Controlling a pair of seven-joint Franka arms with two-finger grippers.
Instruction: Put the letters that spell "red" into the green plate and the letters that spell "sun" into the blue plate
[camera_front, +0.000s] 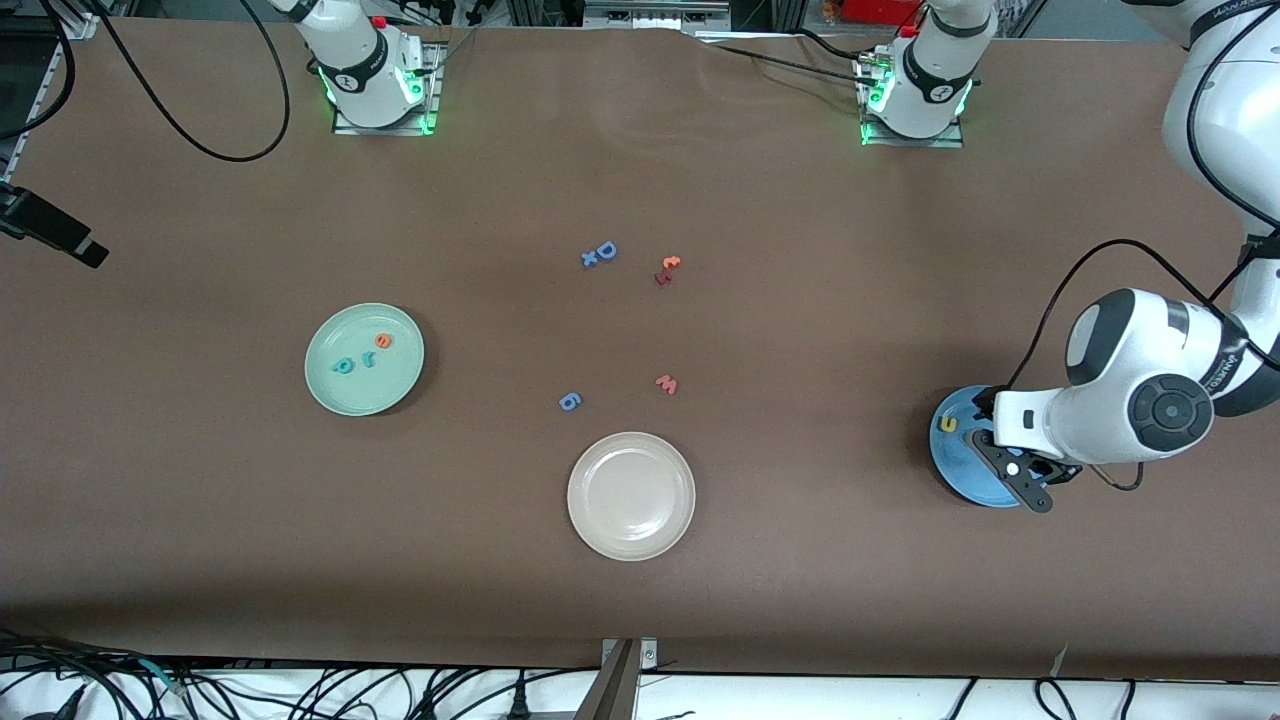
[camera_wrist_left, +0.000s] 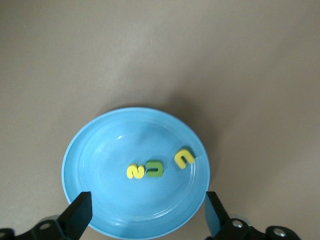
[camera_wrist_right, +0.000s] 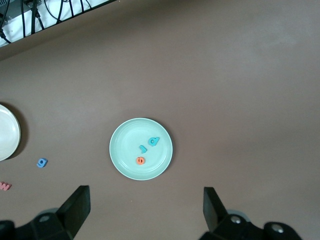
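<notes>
The blue plate (camera_front: 958, 458) lies near the left arm's end of the table, partly under the left arm. In it lie a yellow s (camera_wrist_left: 134, 171), a green arch letter (camera_wrist_left: 155, 169) and a yellow arch letter (camera_wrist_left: 183, 158). My left gripper (camera_wrist_left: 148, 215) hangs open over this plate, holding nothing. The green plate (camera_front: 330, 385) sits toward the right arm's end and holds an orange e (camera_front: 384, 341), a teal r (camera_front: 368, 360) and a teal d (camera_front: 344, 365). My right gripper (camera_wrist_right: 147, 210) is open and empty, high over the table beside the green plate (camera_wrist_right: 117, 145).
A cream-white plate (camera_front: 631, 495) sits mid-table, nearest the front camera. Loose letters lie around the middle: a blue g (camera_front: 569, 401), a pink w (camera_front: 667, 384), a blue D (camera_front: 604, 250) with a small x, and an orange t (camera_front: 670, 263) beside a dark red letter.
</notes>
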